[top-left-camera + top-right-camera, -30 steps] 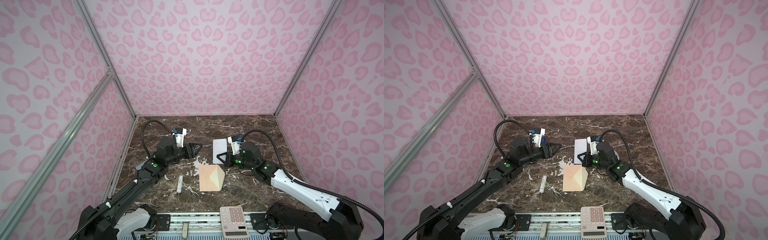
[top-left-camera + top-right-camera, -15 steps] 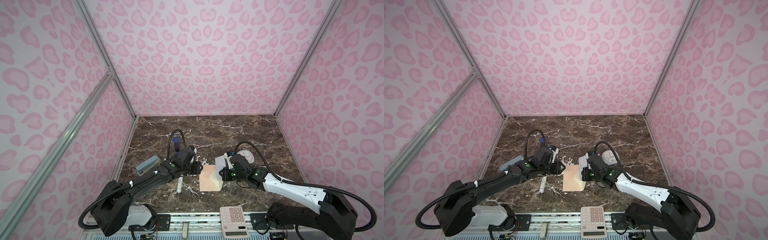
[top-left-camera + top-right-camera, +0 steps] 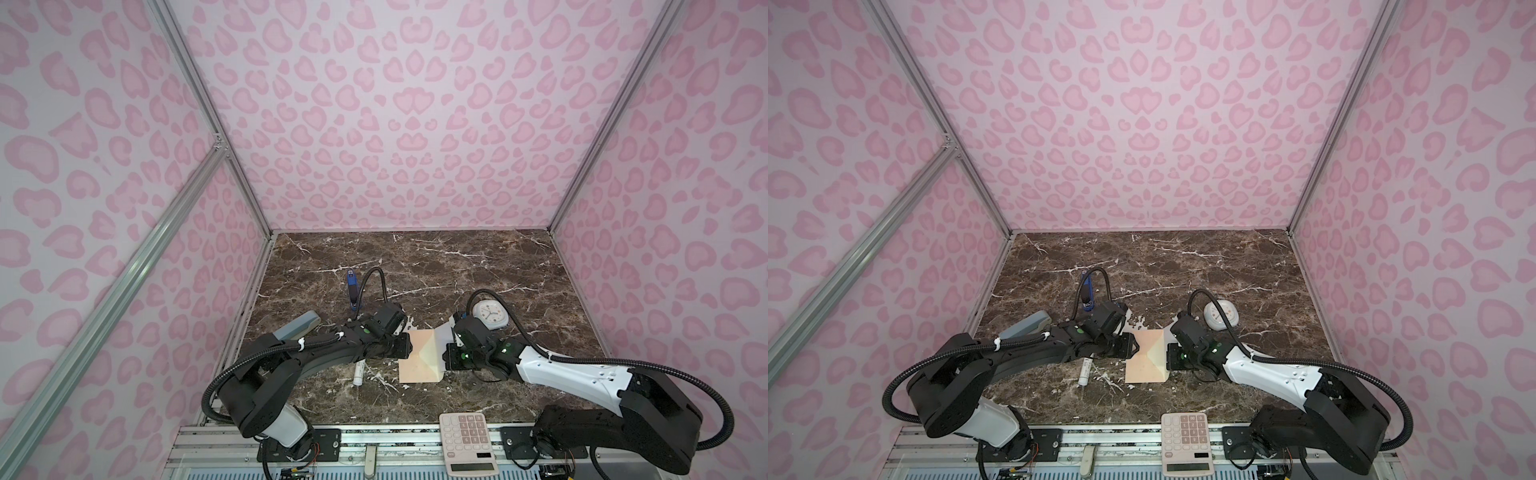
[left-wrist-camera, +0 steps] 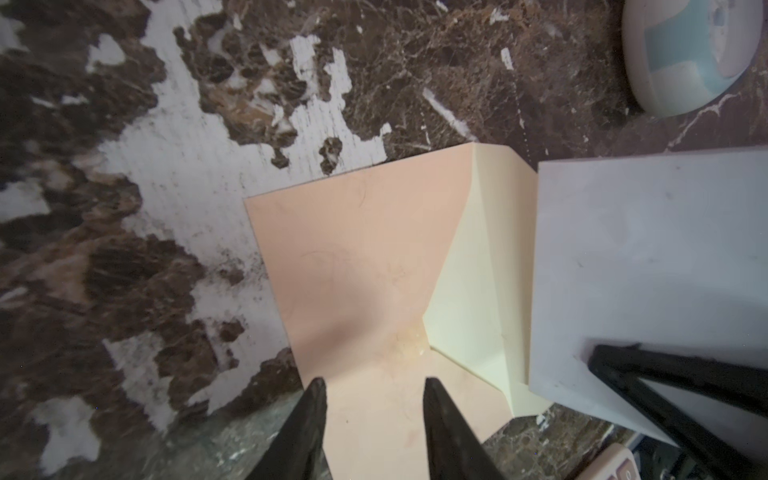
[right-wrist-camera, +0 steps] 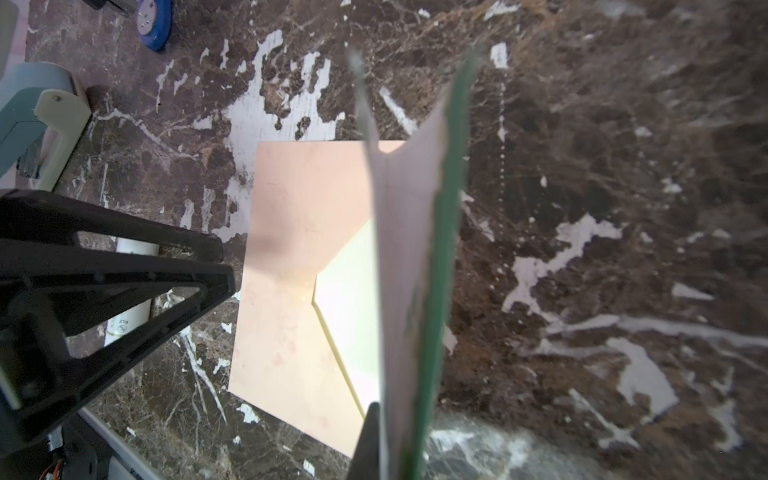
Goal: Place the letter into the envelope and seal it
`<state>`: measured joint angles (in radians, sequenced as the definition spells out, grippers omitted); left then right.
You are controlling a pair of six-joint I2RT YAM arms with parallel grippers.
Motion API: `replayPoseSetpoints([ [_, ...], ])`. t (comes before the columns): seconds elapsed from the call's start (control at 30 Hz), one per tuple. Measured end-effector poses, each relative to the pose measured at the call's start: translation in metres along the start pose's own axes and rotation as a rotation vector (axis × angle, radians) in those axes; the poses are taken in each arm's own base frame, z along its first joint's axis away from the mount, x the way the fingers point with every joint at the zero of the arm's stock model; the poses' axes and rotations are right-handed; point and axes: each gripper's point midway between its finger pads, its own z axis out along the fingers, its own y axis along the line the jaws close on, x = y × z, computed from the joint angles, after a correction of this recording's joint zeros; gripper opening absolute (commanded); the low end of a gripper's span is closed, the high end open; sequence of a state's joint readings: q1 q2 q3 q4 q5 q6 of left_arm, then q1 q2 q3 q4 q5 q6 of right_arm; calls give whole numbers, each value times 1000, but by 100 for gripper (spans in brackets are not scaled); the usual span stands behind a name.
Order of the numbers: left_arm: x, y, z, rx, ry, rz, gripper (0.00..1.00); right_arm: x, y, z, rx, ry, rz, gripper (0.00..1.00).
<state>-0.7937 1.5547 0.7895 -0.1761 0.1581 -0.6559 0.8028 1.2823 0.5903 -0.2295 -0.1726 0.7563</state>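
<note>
Seen in both top views, dark brown marble tabletop (image 3: 457, 257) veined white, boxed by pink leopard-spot walls (image 3: 395, 124) on aluminium rails (image 3: 208, 124). Near the front middle, flat on the marble: peach envelope (image 3: 415, 363), cream inside showing along its right part. At its left edge, left gripper (image 3: 406, 347); at its right edge, right gripper (image 3: 448, 356) with the white letter (image 3: 444, 332) raised behind the envelope. White alarm clock (image 3: 491, 313) beyond the right arm, white tube (image 3: 358, 371) just left of the envelope, calculator (image 3: 469, 442) on the front rail.

From the left wrist: marble worn to chalky white patches. Left gripper (image 4: 372, 384) spread, fingertips apart over the envelope (image 4: 353, 270) near the cream V; touching or not, cannot tell. Letter (image 4: 644, 270) covering the cream part's outer side.

From the right wrist: right gripper (image 5: 380, 432) pressed together, pinching the letter (image 5: 405, 257), green-edged and seen nearly edge-on above the cream area. Envelope (image 5: 299, 249) flat on the veined brown surface.
</note>
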Motion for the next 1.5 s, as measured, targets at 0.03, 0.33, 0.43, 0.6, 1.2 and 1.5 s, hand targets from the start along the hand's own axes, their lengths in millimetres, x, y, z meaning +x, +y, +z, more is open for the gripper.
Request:
replayPoseSetpoints([
  [0.03, 0, 0, 1, -1, 1, 0, 40, 1, -1, 1, 4, 5, 2, 0],
  [0.33, 8, 6, 11, -12, 33, -12, 38, 10, -9, 8, 30, 35, -9, 0],
  [0.43, 11, 7, 14, -13, 46, -14, 38, 12, -11, 10, 33, 42, -13, 0],
  [0.6, 9, 4, 18, 5, 40, -16, 38, 16, -13, 14, 38, 56, -30, 0],
  [1.2, 8, 3, 19, 12, 33, -9, 38, 22, -16, 19, 34, 66, -50, 0],
  [1.5, 8, 4, 19, 11, 32, -9, 39, 27, -21, 20, 27, 71, 13, 0],
])
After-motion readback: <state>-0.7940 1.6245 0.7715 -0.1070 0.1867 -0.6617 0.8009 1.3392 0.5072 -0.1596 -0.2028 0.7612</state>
